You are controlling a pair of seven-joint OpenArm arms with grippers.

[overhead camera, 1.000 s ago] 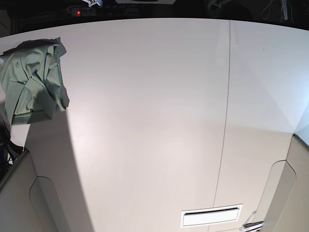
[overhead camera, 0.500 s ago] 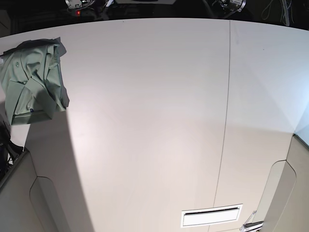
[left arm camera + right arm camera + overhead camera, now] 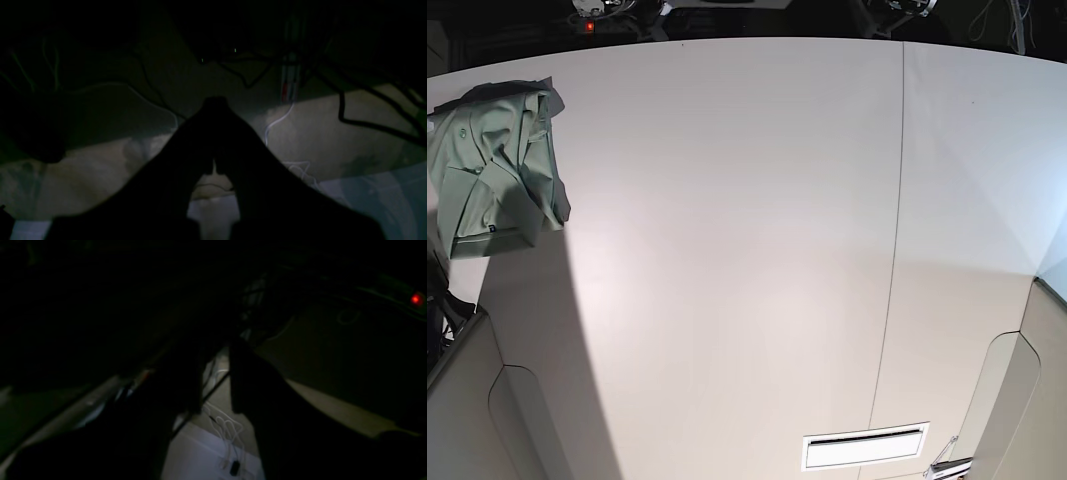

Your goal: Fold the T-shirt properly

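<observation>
T-shirt (image 3: 499,165) lies at the far left corner of the table (image 3: 747,250), as the base view shows it. It is pale green and folded into a rough, fairly flat rectangle, with some creases. One part of it hangs past the left edge of the table. A small dark tag (image 3: 491,228) shows near its bottom edge. The collar is a bit darker than the rest of the cloth. The shirt lies partly in shadow on its lower side.

The table is big and white. A thin line (image 3: 893,240) runs down it from the far edge to the near edge, toward the right side. Near the near edge there is a long white slot (image 3: 864,447). A small red light (image 3: 589,25) glows in the dark past the far edge of the table.

No arm is over the table in the base view.

The left tool (image 3: 214,160) shows in the left wrist view as a dark shape. Its two fingers are pressed together with nothing between them. Under it are a dim floor and some white cables (image 3: 278,121).

The right tool (image 3: 216,380) shows in the right wrist view, also very dark. Its two fingers stand a little apart, with a narrow gap, and nothing is held in the gap. A white cable (image 3: 227,431) lies on the floor below it. Both tools are well apart from the shirt.
</observation>
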